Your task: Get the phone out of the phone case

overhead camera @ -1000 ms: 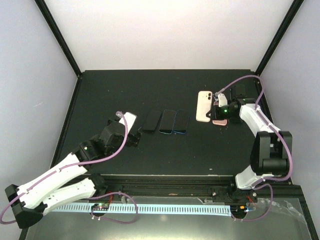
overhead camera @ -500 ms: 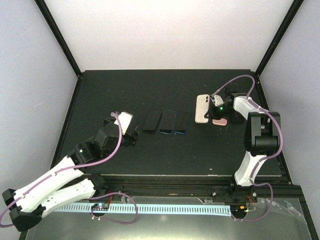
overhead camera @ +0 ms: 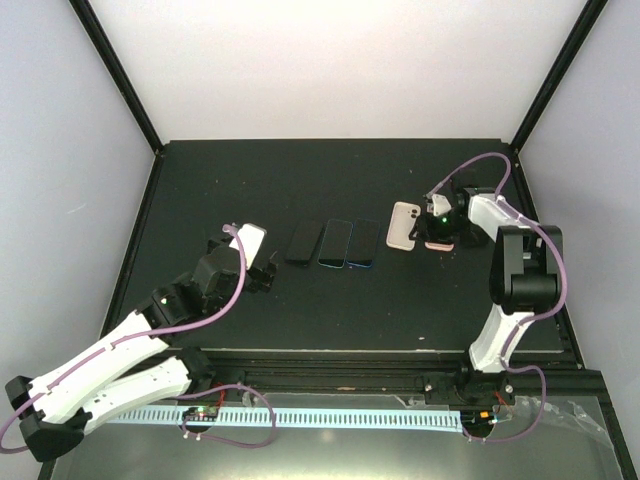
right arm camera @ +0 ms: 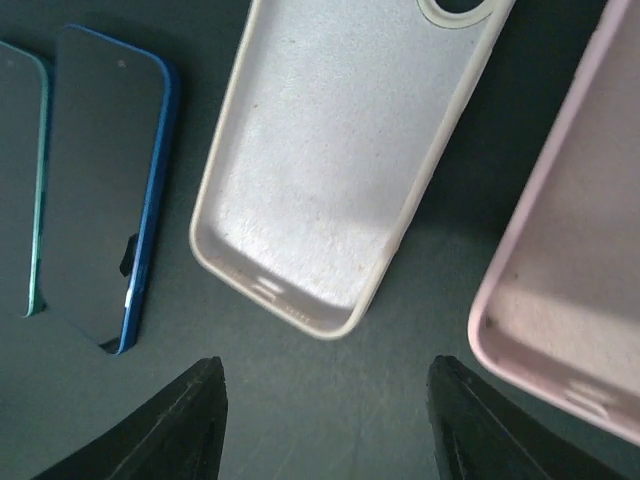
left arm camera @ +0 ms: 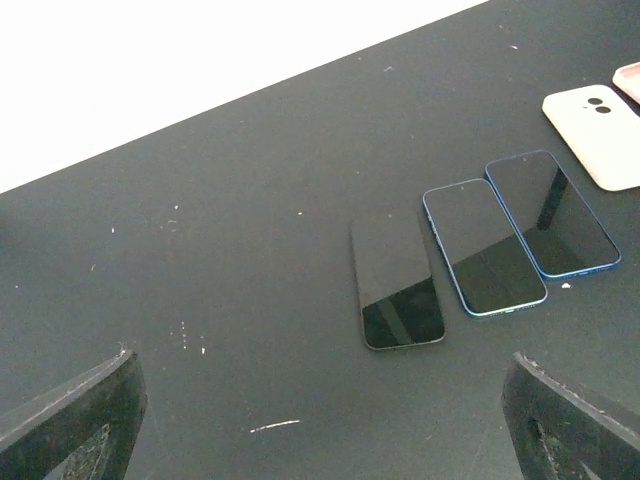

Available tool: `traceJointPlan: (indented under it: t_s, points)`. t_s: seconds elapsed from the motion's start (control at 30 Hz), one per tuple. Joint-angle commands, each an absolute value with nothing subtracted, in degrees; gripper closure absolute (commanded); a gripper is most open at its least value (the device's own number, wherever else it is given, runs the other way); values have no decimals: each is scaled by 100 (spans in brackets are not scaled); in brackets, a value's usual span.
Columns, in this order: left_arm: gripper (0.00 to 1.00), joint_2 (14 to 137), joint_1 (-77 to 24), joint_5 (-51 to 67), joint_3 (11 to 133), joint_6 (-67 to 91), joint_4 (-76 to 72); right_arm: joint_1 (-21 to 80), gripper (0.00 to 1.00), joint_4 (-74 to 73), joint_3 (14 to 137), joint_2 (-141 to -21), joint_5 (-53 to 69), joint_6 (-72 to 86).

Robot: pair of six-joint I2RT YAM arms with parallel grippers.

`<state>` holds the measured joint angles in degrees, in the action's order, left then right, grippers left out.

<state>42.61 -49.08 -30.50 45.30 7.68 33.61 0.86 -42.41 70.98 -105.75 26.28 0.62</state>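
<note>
An empty white phone case lies inside-up on the black table, with an empty pink case to its right. My right gripper hovers open just off the white case's near end, nothing between its fingers. From above, the right gripper sits between the white case and the pink case. A black phone, a teal phone and a blue phone lie in a row, bare. My left gripper is wide open over bare table, short of the black phone.
The white phone-shaped patch at my left gripper is part of the gripper itself. Black frame posts and white walls enclose the table. The right arm's purple cable loops above the cases.
My right gripper has opened and let go of the white case, which now lies flat, slightly nearer. The left arm shifted a little to the left.
</note>
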Motion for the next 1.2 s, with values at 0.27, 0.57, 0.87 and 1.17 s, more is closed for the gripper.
traceJointPlan:
  t_s: [0.27,0.57,0.87,1.17]
  points:
    - [1,4236,-4858,-3133,4543,841,3423,48,42,-4315,6418,-8066,2455,-595]
    - [1,4157,-4843,-3177,4516,864,3275,50,1,-3344,5936,-5479,2604,-165]
    - [1,4291,-4781,-3330,4537,1071,3337,49,0,-1426,4024,-3556,1418,1159]
    - [1,4236,-4782,-3495,4458,993,3301,52,0,-1712,4151,-3409,1126,967]
